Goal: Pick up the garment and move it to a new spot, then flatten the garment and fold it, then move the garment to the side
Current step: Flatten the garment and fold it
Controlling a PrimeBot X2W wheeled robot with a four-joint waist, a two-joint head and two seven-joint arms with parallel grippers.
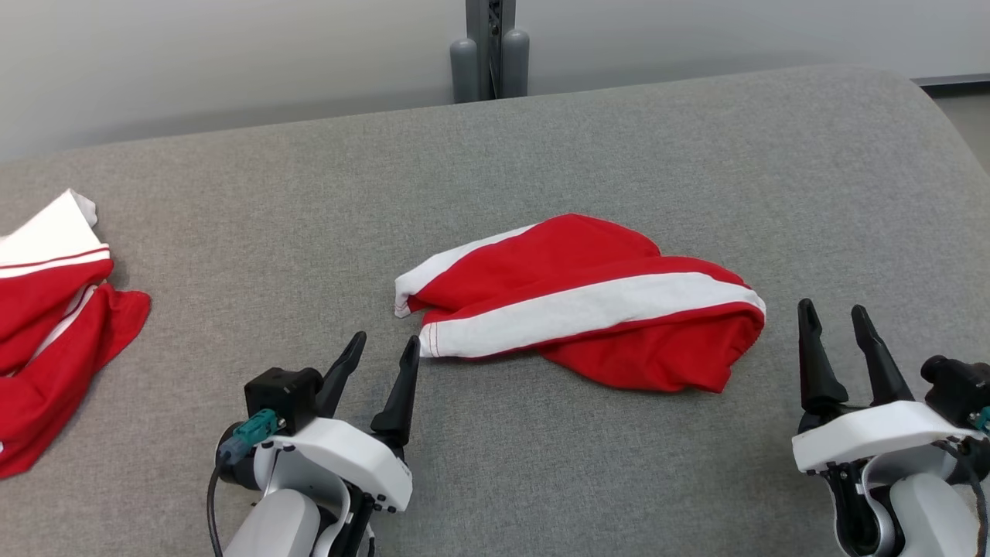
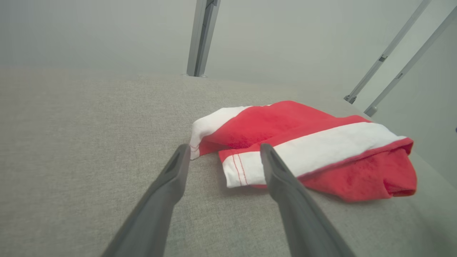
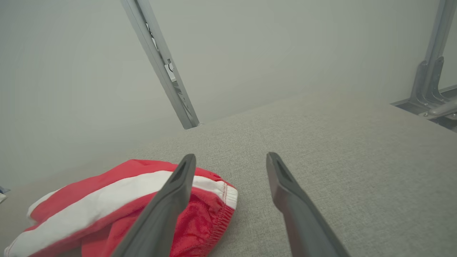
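A red garment (image 1: pixel 588 302) with white stripes lies crumpled in the middle of the grey padded surface (image 1: pixel 541 155). My left gripper (image 1: pixel 384 346) stands open just left of its white hem corner, nothing between the fingers. In the left wrist view the garment (image 2: pixel 314 150) lies ahead and right, my left gripper (image 2: pixel 223 153) open before its hem. My right gripper (image 1: pixel 835 313) stands open just right of the garment's elastic end. In the right wrist view the garment (image 3: pixel 117 200) sits at the lower left, partly behind one finger of the open right gripper (image 3: pixel 231 160).
Another red and white garment (image 1: pixel 54 325) lies at the surface's left edge. A grey post (image 1: pixel 489 46) stands behind the far edge against a pale wall. The surface curves down at the far right (image 1: pixel 943 139). Bare grey fabric surrounds the middle garment.
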